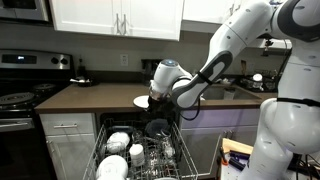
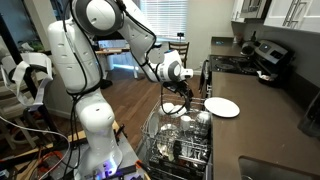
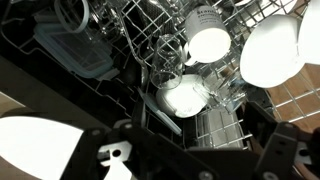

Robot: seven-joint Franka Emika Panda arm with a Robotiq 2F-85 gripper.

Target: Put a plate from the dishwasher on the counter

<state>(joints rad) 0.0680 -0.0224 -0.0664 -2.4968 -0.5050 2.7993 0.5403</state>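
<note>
The dishwasher [image 1: 186,152] stands open under the dark brown worktop [image 1: 90,95], and its wire rack is pulled out and full of things. White bowls [image 1: 118,141] sit in the rack, and a dark round dish [image 1: 158,127] stands near the back of it. The black stove [image 1: 20,98] is off to one side, and white cupboards [image 1: 110,18] hang on the wall above. The big white robot arm [image 1: 235,40] reaches across the room and blocks part of the worktop behind it. The plate [image 2: 222,107] lies flat on the worktop, close to the edge, just beside the open dishwasher. It is small, round and white, and nothing lies on it. In the wrist view the camera looks down into the rack, where a white cup [image 3: 208,40] and a big white bowl [image 3: 270,50] shine very bright among the wires. A see-through box [image 3: 70,55] lies there too, but it is dark and hard to make out. The bottom of that view is dark and blurry, so the tips of the claw are hard to see there. A white shape low in that view is cut off by the edge, and I cannot tell what it is. The claw [image 2: 183,95] hangs over the back of the rack with its two fingers spread wide. It holds nothing, and a gap shows between it and the plate.
</note>
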